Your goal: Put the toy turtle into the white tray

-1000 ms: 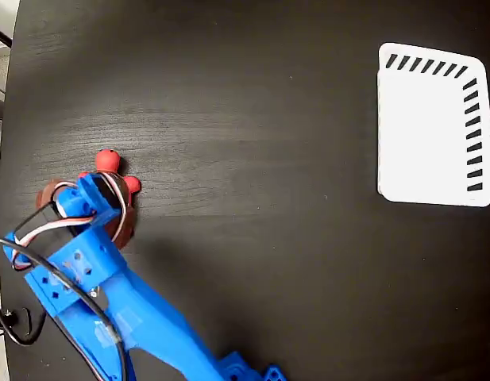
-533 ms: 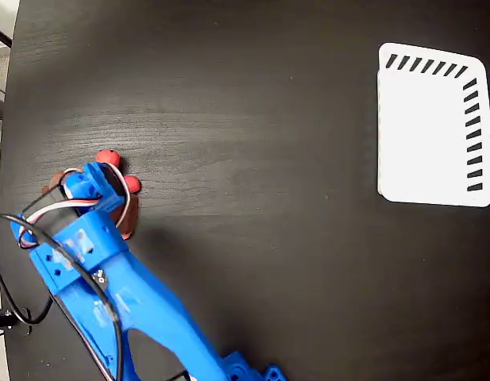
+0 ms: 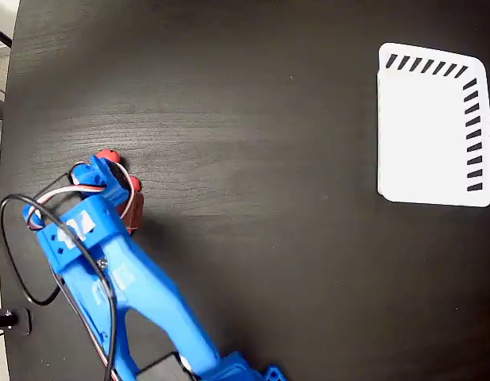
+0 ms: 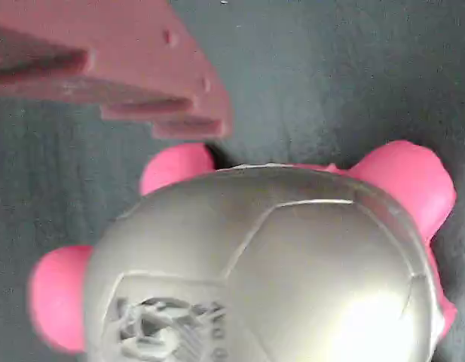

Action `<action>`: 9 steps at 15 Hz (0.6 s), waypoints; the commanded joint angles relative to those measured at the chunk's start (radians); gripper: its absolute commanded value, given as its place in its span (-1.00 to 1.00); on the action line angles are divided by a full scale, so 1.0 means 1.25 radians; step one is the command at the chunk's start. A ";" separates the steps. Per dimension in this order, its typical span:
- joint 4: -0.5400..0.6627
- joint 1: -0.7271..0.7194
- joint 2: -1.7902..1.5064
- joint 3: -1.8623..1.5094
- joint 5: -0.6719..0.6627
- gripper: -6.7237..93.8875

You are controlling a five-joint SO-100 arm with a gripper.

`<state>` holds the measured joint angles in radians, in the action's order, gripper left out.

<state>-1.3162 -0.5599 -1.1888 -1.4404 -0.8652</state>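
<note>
In the fixed view the toy turtle lies on the table well left of the white tray, head pointing away from the arm, mostly under the blue claw. In the wrist view its glossy domed shell looks hard, light and slippery, so gripping low across the flanks seems best; one reddish finger hangs above it, and I cannot tell how wide the claw stands.

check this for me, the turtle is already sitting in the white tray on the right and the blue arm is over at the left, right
Not quite. In the fixed view the white tray on the right holds nothing. The turtle is on the dark table at the left, under the blue arm. The wrist view shows its shell close beneath the gripper. The arm being at the left is correct.
</note>
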 commanded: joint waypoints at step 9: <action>0.056 -0.007 0.029 0.005 -0.015 0.36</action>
<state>-1.2395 -0.5599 -1.1213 -1.4419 -0.8652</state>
